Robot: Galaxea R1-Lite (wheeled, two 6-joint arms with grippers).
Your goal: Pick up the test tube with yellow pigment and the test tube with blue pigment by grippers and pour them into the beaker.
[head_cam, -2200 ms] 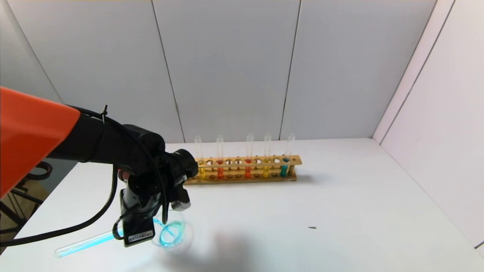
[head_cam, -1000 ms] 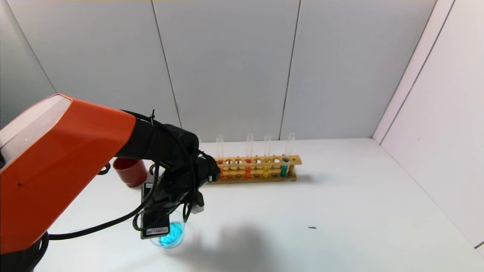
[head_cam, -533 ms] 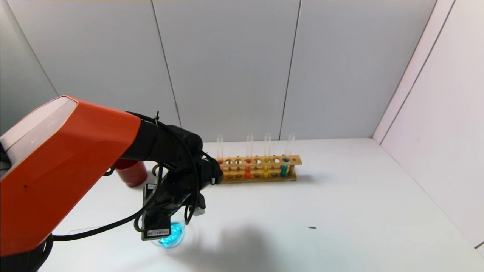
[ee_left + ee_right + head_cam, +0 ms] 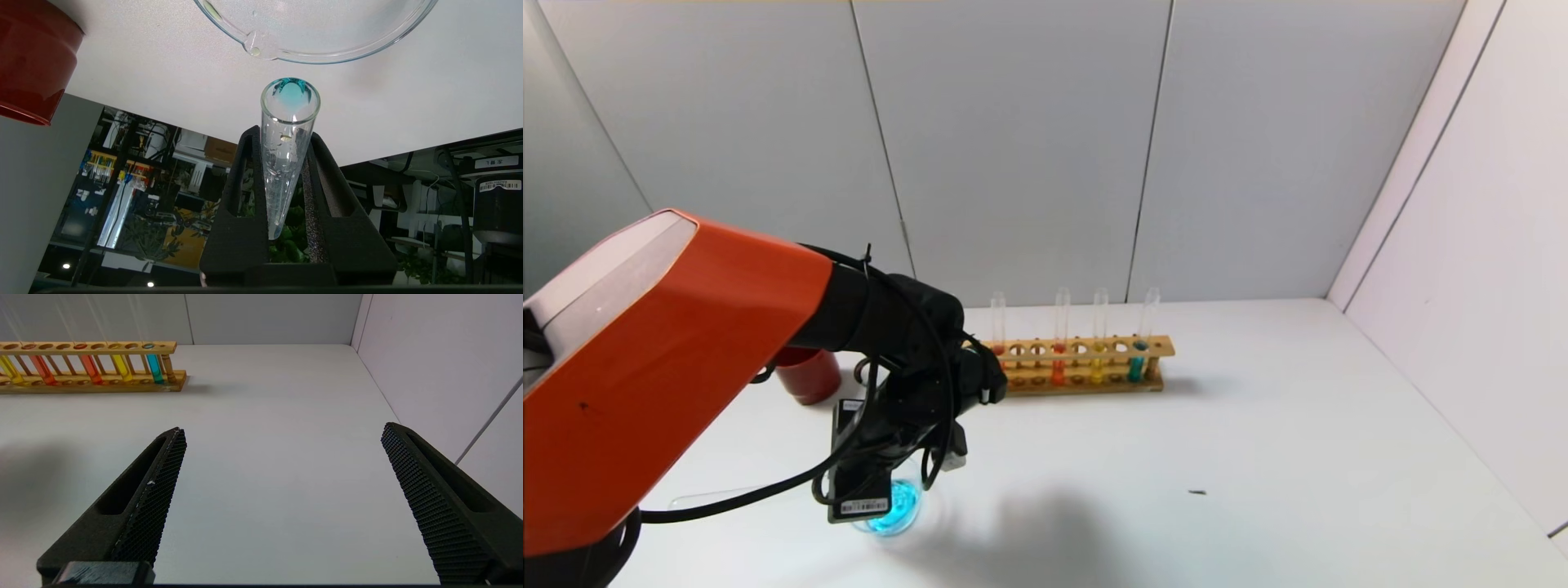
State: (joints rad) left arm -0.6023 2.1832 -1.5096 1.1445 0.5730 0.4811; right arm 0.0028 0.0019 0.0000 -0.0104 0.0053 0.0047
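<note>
Left gripper: pinching the test tube with blue pigment, mouth toward the beaker at frame top; right gripper spread.

The beaker stands upright in front of the wooden rack, holding cyan liquid. A nearly drained blue-stained tube points its mouth toward the beaker. A yellow tube and a blue tube stand upright in the rack.

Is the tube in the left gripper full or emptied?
Nearly emptied: test tube looks clear, only blue residue at its mouth; beaker holds blue liquid.
</note>
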